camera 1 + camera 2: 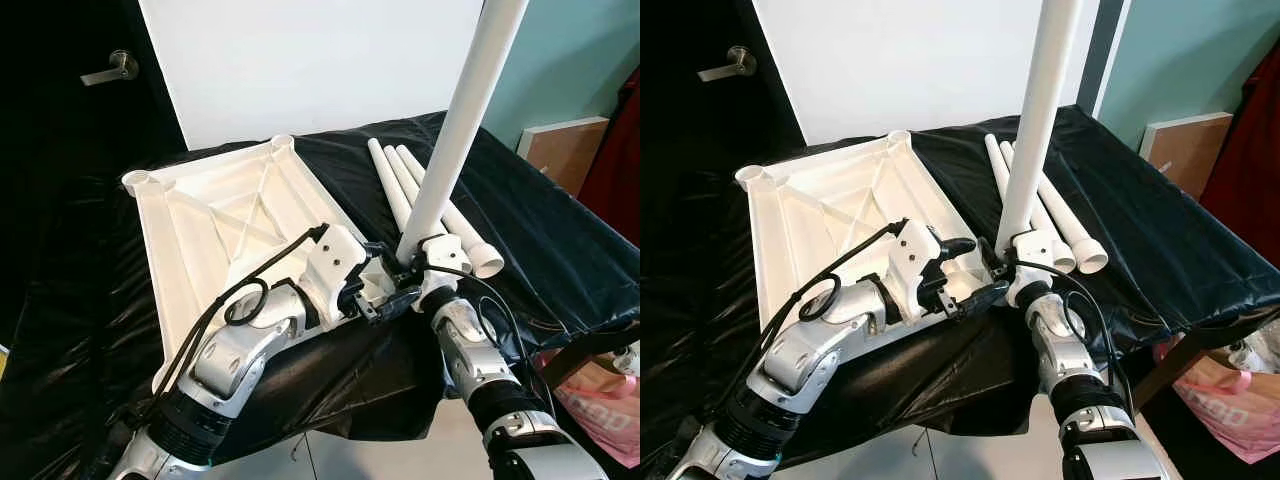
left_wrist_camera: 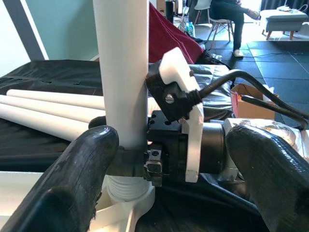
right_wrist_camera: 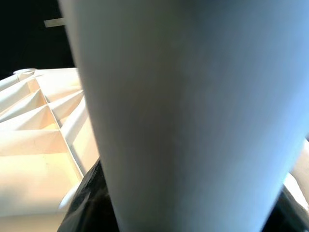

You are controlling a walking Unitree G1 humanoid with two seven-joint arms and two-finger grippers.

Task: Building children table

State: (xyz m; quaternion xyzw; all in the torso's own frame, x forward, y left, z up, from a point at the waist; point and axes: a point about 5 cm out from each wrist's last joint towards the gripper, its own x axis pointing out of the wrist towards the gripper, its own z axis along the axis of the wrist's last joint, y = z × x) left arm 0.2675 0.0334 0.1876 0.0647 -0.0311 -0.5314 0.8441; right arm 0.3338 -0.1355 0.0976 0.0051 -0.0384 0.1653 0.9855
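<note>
One white leg point(image 1: 455, 130), upright, clamped by right gripper point(image 2: 126, 162), apparently at tabletop point(image 1: 190, 230) corner.

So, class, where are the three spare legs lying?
The spare legs lie side by side on the black cloth, right of the upturned tabletop, just behind the upright leg held by the right hand.

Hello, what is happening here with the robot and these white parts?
The robot is assembling a small white table. The tabletop lies upside down on a black cloth. The right gripper holds one white leg upright at the tabletop's near corner socket. The left gripper is open beside the leg's base. Three spare legs lie on the cloth nearby.
</note>
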